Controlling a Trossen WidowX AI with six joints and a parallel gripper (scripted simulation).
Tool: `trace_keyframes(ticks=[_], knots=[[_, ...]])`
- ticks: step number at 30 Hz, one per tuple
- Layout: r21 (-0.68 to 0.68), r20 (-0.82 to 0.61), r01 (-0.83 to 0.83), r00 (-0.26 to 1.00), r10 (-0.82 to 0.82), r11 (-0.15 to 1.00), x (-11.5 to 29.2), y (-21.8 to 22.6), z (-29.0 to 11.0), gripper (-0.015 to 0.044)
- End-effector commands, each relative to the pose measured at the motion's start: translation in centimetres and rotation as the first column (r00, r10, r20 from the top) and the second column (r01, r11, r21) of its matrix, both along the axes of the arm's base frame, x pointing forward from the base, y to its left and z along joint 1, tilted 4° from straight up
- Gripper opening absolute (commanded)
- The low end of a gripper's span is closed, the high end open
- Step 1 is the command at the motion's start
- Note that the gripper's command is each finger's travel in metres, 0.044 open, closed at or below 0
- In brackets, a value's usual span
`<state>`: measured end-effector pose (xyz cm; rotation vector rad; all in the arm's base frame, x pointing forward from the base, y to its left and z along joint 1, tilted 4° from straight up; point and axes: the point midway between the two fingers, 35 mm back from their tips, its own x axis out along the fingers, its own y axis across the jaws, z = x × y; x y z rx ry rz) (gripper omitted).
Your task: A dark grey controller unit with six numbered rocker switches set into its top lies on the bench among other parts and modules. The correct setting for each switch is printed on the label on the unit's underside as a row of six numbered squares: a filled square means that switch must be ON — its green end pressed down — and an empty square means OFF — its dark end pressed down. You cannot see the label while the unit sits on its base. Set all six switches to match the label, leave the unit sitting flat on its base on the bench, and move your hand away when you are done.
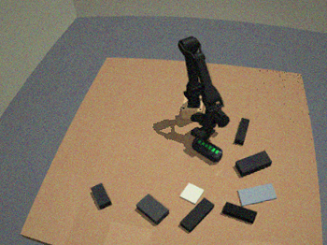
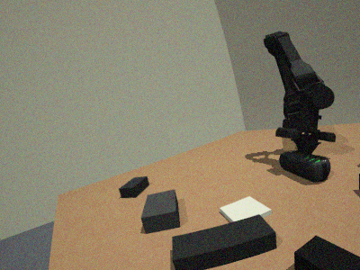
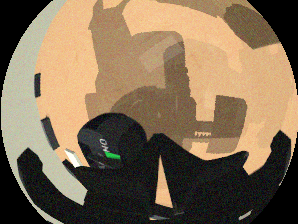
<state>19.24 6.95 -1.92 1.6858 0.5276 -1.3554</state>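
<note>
The dark grey controller unit [image 1: 207, 153] [image 2: 306, 166] [image 3: 105, 141] lies on the bench [image 1: 117, 127] near the middle, top up, with its green switch ends showing. My gripper [image 1: 206, 138] [image 2: 309, 154] [image 3: 158, 137] is shut and empty. It points straight down and its tip is down beside the unit, at the long side nearer the arm's base. In the wrist view only the rounded end of the unit and one green switch end show; the other switches are hidden by my fingers.
Other parts lie around: a black bar [image 1: 241, 130], a dark block [image 1: 253, 163], a pale blue plate [image 1: 257, 194], two black bars [image 1: 239, 211] [image 1: 197, 214], a white tile [image 1: 192, 193] [image 2: 245, 209], a grey block [image 1: 152, 208] [image 2: 160, 210], a small dark block [image 1: 101, 195] [image 2: 134, 186].
</note>
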Motion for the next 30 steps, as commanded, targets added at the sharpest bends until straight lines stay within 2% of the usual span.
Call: trace_keyframes(ticks=[1, 16, 17, 23, 28, 30], knots=[[0.002, -0.002, -0.005, 1.000, 0.005, 1.000, 0.2, 0.0, 0.0, 0.0000], [0.001, -0.001, -0.005, 1.000, 0.005, 1.000, 1.0, -0.7, 0.1, 0.0000], [0.016, -0.031, -0.027, 0.999, 0.027, 1.000, 0.1, -0.1, 0.1, 0.0000], [0.005, -0.001, -0.006, 1.000, 0.006, 1.000, -1.2, 0.7, 5.1, 0.0000], [0.005, 0.000, -0.006, 1.000, 0.006, 1.000, -1.2, 0.7, 5.3, 0.0000], [-0.009, -0.014, -0.048, 0.999, 0.048, 0.999, -1.1, 0.8, 5.4, 0.0053]])
